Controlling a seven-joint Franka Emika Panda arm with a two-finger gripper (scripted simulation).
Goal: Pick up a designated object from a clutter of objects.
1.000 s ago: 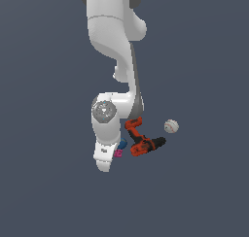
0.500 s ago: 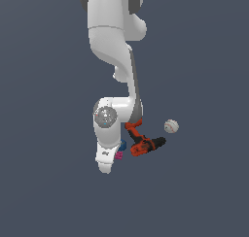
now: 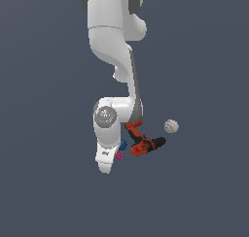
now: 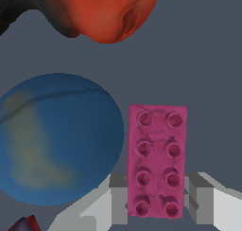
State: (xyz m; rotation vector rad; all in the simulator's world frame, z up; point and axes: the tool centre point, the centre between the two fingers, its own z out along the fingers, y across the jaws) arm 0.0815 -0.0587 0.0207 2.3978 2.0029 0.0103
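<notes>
Two grey fingers (image 4: 119, 204) of the pincer (image 4: 158, 204) bracket one end of the pink brick (image 4: 157, 161), which lies flat on the surface (image 4: 208, 74); jaws narrow, contact unclear. Closing risks nudging the blue ball (image 4: 56, 137) just beside it. Outside, the arm (image 3: 108, 143) hides most of brick and ball; the drill (image 4: 101, 12) is fully in frame.

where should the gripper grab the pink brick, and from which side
Across the pink brick's two long plain sides, coming straight down from above. It lies flat, studs up, and the gripper already straddles one end. The blue ball crowds one long side.
</notes>
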